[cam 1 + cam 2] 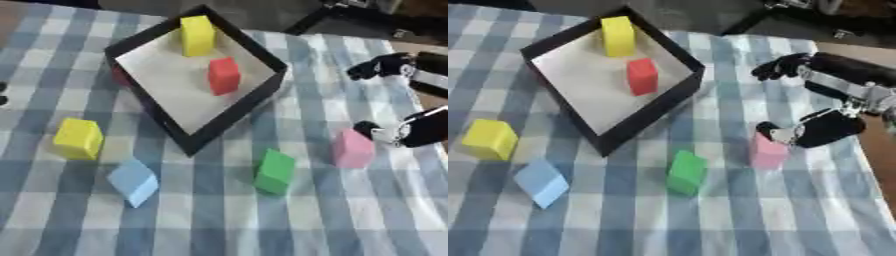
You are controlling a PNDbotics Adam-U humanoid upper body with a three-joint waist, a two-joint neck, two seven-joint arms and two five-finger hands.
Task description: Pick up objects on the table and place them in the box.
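A: Left to right on the table (385, 220): yellow block (78, 138), blue block (134, 181), box (197, 132) holding a tall yellow block (198, 35) and a red block (224, 75), then green block (275, 171), pink block (766, 151).

B: Right hand (820, 129)?

A: At the pink block's right side, fingers spread wide, one fingertip well above it. Not closed on it.

B: Handling?

A: Probably light foam, slightly soft. Pinch opposite flat faces. Green block is near but clear; the box wall needs lift clearance.
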